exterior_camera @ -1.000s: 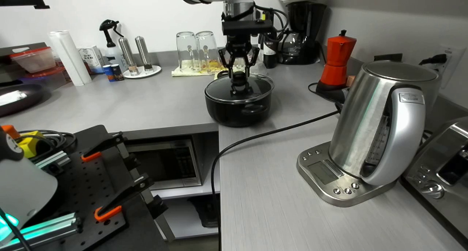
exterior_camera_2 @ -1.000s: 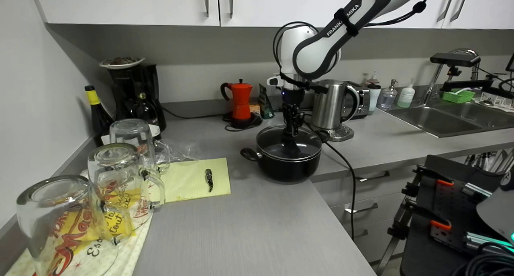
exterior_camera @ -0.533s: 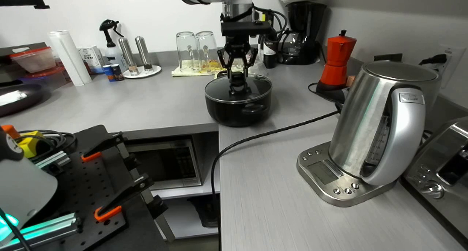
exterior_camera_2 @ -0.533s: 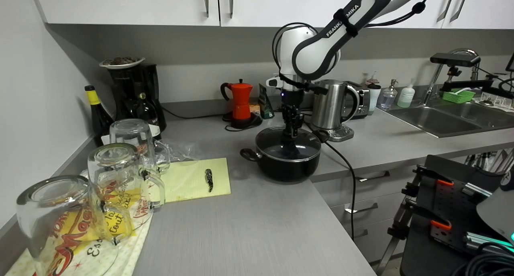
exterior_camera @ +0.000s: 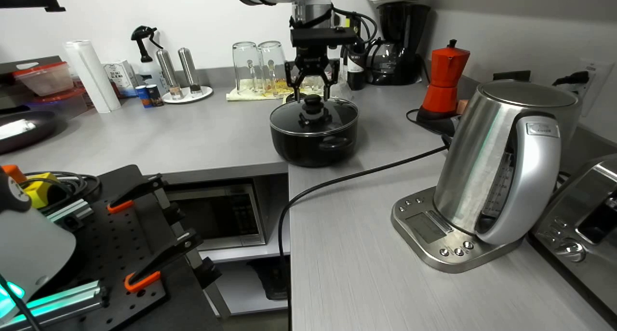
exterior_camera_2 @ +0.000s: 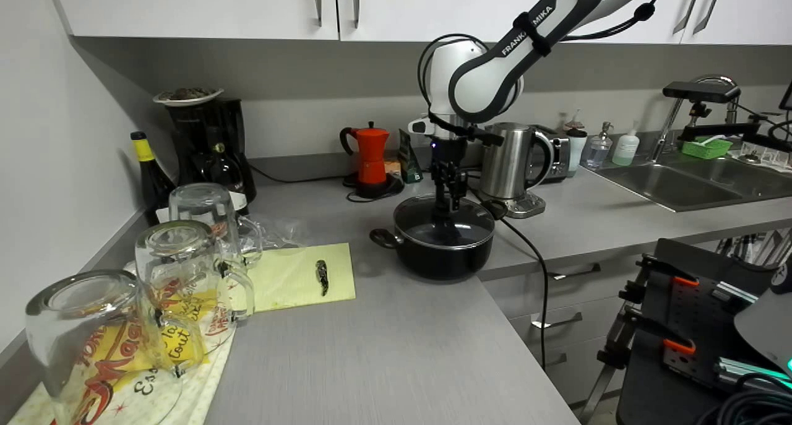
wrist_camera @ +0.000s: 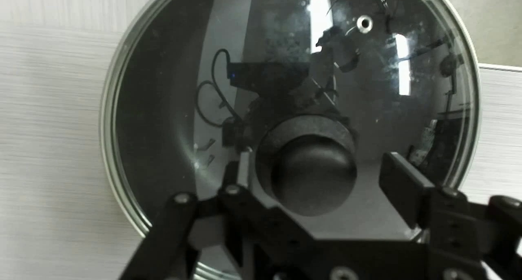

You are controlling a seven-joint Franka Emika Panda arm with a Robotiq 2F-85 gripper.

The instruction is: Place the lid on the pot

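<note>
Lid of round clear glass point(exterior_camera: 314, 121) sits on the low black pot point(exterior_camera: 308, 150), mid-frame; the black gripper point(exterior_camera: 312, 99), spread wide, holds nothing; we judge placing done, only withdrawal left.

The grey tabletop point(exterior_camera_2: 371, 351) carries the black pot point(exterior_camera: 311, 150) by its inner corner, a coffee maker point(exterior_camera: 405, 37) in its far corner.

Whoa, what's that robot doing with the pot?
The robot arm has the job of putting a glass lid on the black pot. Right now the lid sits on top of the pot. The arm's fingers are open, one to each side of the lid's dark knob, not gripping it. It looks like the job is about done.
</note>
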